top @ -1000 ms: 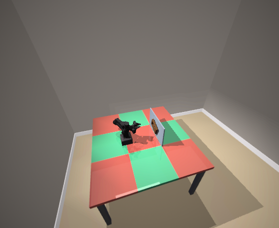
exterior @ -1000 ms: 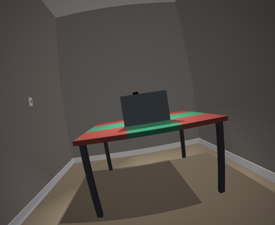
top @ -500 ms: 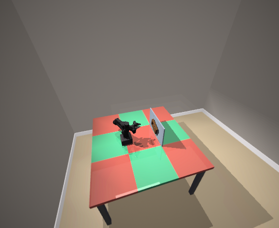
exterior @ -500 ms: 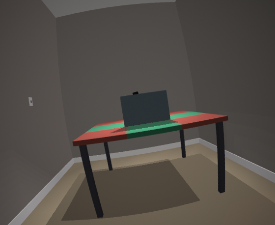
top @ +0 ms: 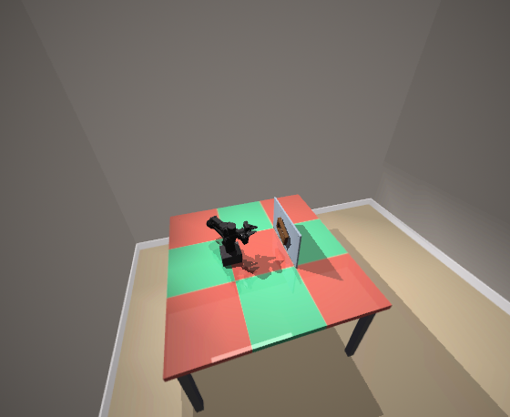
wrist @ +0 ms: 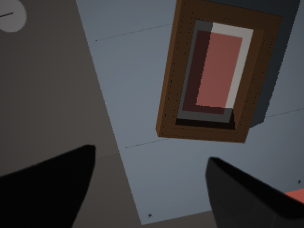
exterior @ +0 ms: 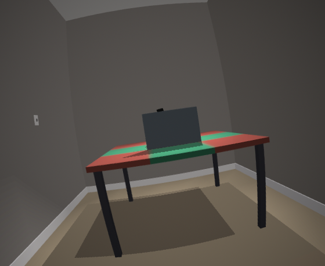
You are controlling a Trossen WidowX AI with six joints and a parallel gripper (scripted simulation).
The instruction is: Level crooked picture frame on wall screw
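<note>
The brown picture frame point(top: 286, 237) point(wrist: 177, 75) hangs on the pale blue upright panel point(top: 294, 249) point(exterior: 171, 128) point(wrist: 130, 75). In the wrist view it is tilted clockwise against the panel's lower edge and thin lines: its left side is higher, its right side lower. It surrounds a red picture with a pale border. The screw and the notched strip are hidden. My gripper point(top: 254, 230) point(wrist: 151, 160) is open and empty, in front of the panel. In the wrist view its fingertips stand apart, below and left of the frame, not touching it.
The panel stands on the red and green table point(top: 205, 319) point(exterior: 241, 140). In the exterior view it hides nearly all of the arm; only a small black part point(exterior: 159, 110) shows above it. A pale round disc point(wrist: 12, 19) with a dark line shows beyond the panel's left edge.
</note>
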